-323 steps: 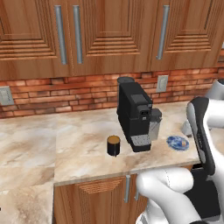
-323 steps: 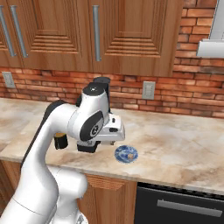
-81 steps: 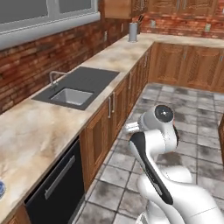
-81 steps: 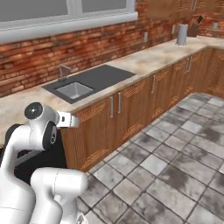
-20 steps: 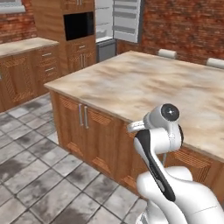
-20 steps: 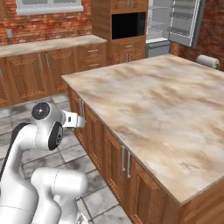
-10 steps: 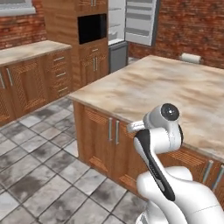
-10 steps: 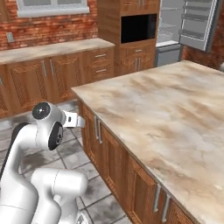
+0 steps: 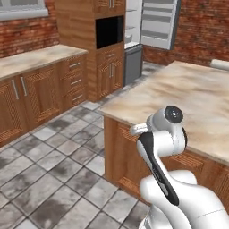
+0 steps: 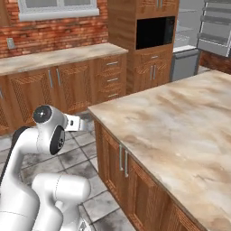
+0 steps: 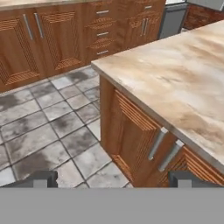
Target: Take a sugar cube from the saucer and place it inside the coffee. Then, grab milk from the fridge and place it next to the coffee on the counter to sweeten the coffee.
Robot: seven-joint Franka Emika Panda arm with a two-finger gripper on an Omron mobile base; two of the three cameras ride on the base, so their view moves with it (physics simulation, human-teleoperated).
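well, the gripper (image 11: 112, 179) has its two dark fingertips (image 11: 41, 178) spread wide apart with nothing between them, looking down over the corner of the kitchen island (image 11: 175, 74) at its wooden cabinet doors (image 11: 140, 135) and the grey tiled floor (image 11: 48, 131). beyond the island's far end the fridge (image 9: 152, 22) stands open, its grey door racks (image 10: 216, 27) swung out, just beside the black microwave (image 9: 109, 31) set in a tall wooden cabinet. left of the microwave, the counter (image 10: 54, 56) runs under a brick wall.
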